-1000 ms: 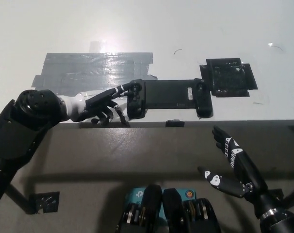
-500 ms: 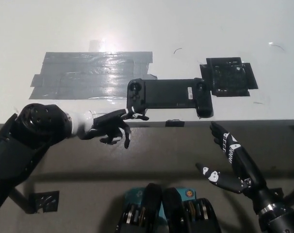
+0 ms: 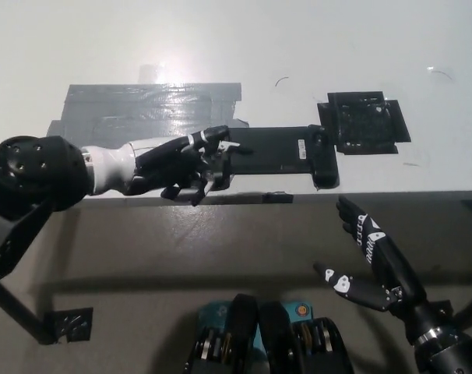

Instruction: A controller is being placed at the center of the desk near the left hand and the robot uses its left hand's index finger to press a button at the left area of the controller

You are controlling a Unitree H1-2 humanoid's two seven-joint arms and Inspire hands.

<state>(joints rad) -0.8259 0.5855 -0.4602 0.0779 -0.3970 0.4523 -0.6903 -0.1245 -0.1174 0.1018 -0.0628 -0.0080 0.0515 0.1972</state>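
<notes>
A black controller (image 3: 279,154) lies flat near the front edge of the white desk (image 3: 298,47), its long side running left to right. My left hand (image 3: 181,162) reaches in from the left and hangs over the controller's left end, covering it. One finger is stretched out over that end, its pale tip (image 3: 228,146) well above the controller's top; the other fingers curl below it at the desk edge. It holds nothing. My black right hand (image 3: 368,261) rests low at the right, below the desk edge, fingers spread apart and empty.
A large patch of grey tape (image 3: 142,113) lies on the desk behind my left hand. A square of black tape (image 3: 364,122) sits just right of the controller. A small black tab (image 3: 276,198) marks the desk's front edge.
My left hand had dropped below the desk edge half a second ago; it has risen again and now hangs over the controller's left end. The right hand has barely moved.
</notes>
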